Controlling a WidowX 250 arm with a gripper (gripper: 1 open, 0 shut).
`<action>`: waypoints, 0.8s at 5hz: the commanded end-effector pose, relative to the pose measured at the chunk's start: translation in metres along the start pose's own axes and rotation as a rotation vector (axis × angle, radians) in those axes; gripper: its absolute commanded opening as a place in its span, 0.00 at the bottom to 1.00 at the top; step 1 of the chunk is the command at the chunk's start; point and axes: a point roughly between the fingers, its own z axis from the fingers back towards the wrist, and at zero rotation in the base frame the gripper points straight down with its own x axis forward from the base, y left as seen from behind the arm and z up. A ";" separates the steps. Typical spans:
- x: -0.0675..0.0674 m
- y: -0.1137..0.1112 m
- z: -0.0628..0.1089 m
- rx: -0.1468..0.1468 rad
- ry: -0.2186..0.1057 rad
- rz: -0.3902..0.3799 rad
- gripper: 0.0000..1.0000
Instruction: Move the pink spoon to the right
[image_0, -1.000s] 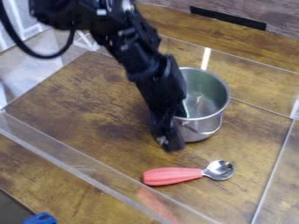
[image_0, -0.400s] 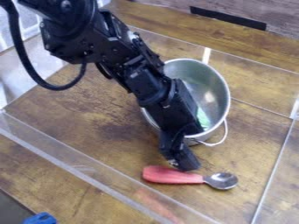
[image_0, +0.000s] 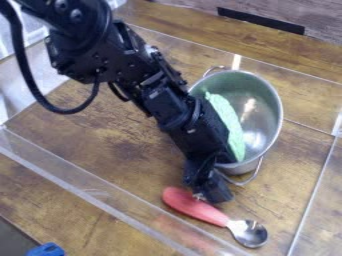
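Your pink spoon lies in the lower right of the frame, its handle toward the left and its silver bowl angled down toward the bottom edge. Right above the handle you have the black gripper, its tip at or very near the handle; you cannot tell from this view whether it is released or clenched on it. Just above the spoon, the steel pot with a green item inside fills the right-centre. To the right of the spoon's bowl you have bare wooden tabletop, up to the pale line running near the right edge.
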 end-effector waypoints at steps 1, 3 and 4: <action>0.012 -0.012 -0.001 0.006 -0.022 0.039 0.00; 0.023 -0.032 -0.010 0.005 -0.041 0.114 0.00; 0.025 -0.037 -0.013 0.003 -0.039 0.147 0.00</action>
